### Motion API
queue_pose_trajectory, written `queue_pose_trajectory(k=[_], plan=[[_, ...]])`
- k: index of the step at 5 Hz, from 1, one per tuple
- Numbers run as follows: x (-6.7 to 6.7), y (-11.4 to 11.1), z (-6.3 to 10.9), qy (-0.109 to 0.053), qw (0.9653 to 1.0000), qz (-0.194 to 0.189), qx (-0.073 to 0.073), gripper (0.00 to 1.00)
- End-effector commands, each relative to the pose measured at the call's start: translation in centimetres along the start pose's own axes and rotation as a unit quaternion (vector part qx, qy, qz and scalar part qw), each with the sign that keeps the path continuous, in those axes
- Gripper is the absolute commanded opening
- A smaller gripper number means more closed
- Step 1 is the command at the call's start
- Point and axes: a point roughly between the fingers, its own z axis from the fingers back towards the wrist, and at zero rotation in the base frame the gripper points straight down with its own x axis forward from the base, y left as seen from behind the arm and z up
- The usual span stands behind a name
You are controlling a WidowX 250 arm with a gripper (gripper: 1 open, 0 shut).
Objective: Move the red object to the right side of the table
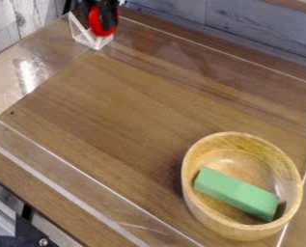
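Your gripper is clamped on the red object — it sits between the fingertips, lifted clear of the table.

Place: a robot test bench, lab-like.
Desk: brown wood-grain top fenced by a low clear plastic rim.
Props: wooden bowl holding a green block.
Backdrop: pale plank wall.

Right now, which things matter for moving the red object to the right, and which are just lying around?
Job: red object, held in the gripper; table.
Lying about: wooden bowl; green block inside it.
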Motion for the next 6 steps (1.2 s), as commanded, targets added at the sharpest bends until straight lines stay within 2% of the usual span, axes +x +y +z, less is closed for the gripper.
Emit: queue_pose_trajectory(k=[1,3,4,6], plan=[[0.1,-3.9,4.3,-0.049,0.9977,-0.042,0.020,0.00],[0.0,-8.8,3.0,-0.029,0.9952,-0.093,-0.009,0.00],[-0.1,-10.8,3.2,-0.022,0.9946,-0.098,-0.026,0.00],[-0.4,-14.8,1.7,0.000,0.9923,-0.100,-0.073,0.00]])
